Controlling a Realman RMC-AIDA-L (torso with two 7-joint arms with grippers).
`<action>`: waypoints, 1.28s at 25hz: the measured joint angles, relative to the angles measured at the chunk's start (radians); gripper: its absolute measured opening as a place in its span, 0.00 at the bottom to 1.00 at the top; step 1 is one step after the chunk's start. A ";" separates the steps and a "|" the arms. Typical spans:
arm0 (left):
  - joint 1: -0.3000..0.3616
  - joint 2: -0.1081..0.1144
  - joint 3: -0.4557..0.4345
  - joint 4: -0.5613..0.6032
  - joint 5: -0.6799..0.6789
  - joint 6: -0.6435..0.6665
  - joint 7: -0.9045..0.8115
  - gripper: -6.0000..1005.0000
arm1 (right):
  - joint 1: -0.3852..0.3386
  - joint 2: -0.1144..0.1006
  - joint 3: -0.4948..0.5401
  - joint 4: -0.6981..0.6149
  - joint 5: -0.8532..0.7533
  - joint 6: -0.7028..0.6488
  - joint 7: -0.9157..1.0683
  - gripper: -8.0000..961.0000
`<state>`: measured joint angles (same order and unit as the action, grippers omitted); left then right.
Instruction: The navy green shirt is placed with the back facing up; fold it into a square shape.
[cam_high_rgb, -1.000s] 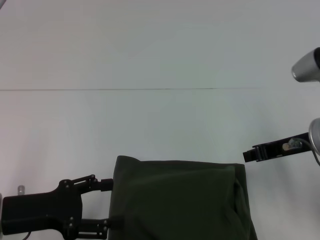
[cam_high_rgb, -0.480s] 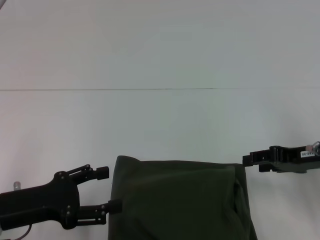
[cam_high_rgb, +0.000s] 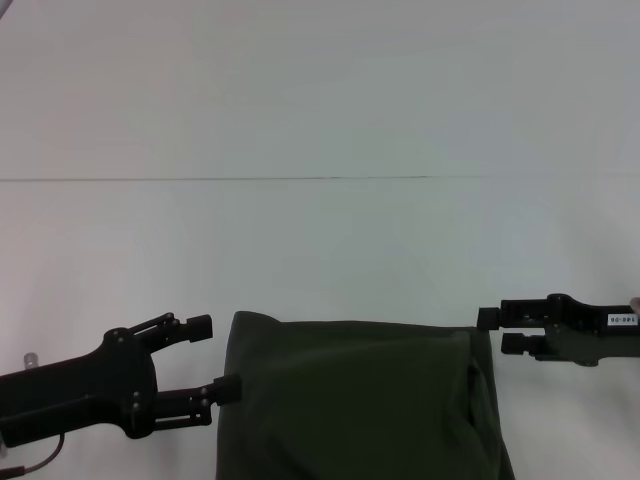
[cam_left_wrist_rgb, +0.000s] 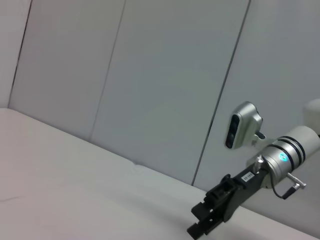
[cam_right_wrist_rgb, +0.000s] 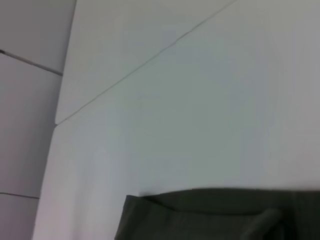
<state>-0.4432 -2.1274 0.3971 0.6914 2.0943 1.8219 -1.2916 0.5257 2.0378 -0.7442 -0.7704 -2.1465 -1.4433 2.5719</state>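
1. Our left gripper (cam_high_rgb: 214, 357) sits at the near left of the head view, jaws parted wide and holding nothing. One finger hovers well above the bare bench short of the cloth; the other finger's tip is well above the shirt's left edge.

2. Our right gripper (cam_high_rgb: 489, 331) sits at the right, level with the shirt's far right corner. Its two fingers show as short dark bars with a narrow gap between them, holding nothing. The tips are just beside that corner, and we cannot tell whether they touch it. The left wrist view shows this same gripper (cam_left_wrist_rgb: 201, 226) farther off, low over the bench.

3. The navy green shirt (cam_high_rgb: 360, 400) lies flat between the two grippers on the near part of the bench, already folded to a compact block that runs off the near edge of the head view. Its far edge runs left to right, straight across from one gripper to the other. The right wrist view shows that far edge and a corner (cam_right_wrist_rgb: 220, 215), with a soft fold just inside it.

4. The relation that matters — each gripper points inward at the shirt from its own side, so the cloth lies ahead of both pairs of jaws.

5. The white bench (cam_high_rgb: 320, 240) stretches bare beyond the shirt, crossed by one thin seam.
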 joint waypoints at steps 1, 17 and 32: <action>0.000 0.000 0.000 0.000 -0.001 -0.001 0.000 0.93 | 0.002 -0.009 0.003 0.025 0.011 -0.005 -0.002 0.72; -0.002 0.004 0.000 -0.007 -0.041 -0.027 -0.007 0.93 | 0.004 -0.040 0.037 0.113 0.072 -0.145 -0.020 0.70; -0.001 0.006 0.001 -0.007 -0.043 -0.027 -0.012 0.93 | 0.013 -0.023 -0.012 0.173 0.069 -0.084 -0.092 0.70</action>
<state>-0.4446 -2.1214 0.3982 0.6841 2.0508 1.7950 -1.3041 0.5387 2.0149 -0.7564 -0.5971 -2.0772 -1.5277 2.4802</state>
